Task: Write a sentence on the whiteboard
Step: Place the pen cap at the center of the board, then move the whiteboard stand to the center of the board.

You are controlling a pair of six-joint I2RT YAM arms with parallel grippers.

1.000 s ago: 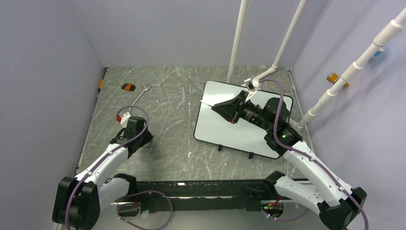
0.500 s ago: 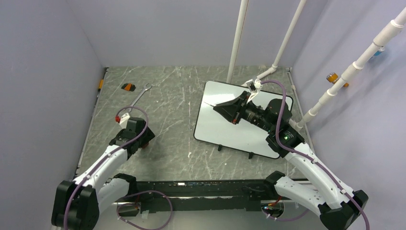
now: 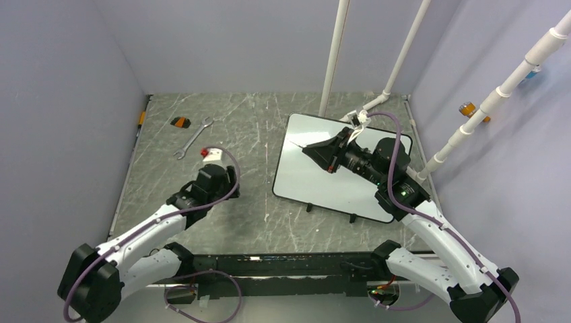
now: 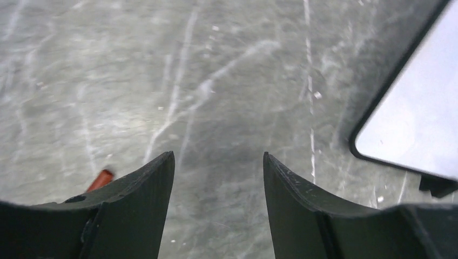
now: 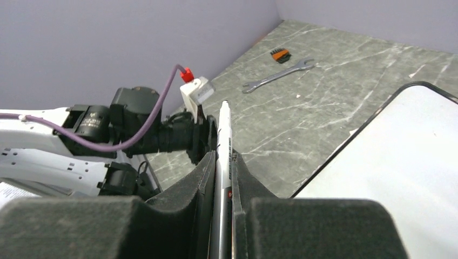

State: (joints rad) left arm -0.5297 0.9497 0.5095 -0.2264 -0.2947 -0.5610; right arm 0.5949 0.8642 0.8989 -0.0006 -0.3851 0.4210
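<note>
The whiteboard point(image 3: 316, 188) lies at the right of the table, white with a thin dark rim and small black feet. No sentence is in view on its face. My right gripper point(image 3: 311, 149) hovers over the board's far left part, shut on a white marker point(image 5: 222, 145) whose tip point(image 3: 287, 142) points left past the rim. The board's white face point(image 5: 399, 162) fills the lower right of the right wrist view. My left gripper point(image 3: 229, 180) is left of the board over bare table, open with nothing between its fingers point(image 4: 219, 159). The board's corner point(image 4: 416, 124) shows at the right of the left wrist view.
A small orange-red piece point(image 4: 101, 179) lies on the table beside my left finger. A wrench point(image 3: 194, 138) and a small orange-and-black part point(image 3: 180, 122) lie at the far left. White pipes point(image 3: 334, 57) rise behind the board. Walls close in on three sides.
My left arm has swung right, toward the whiteboard, and its jaws have opened wider. The right gripper with the marker has barely shifted.
</note>
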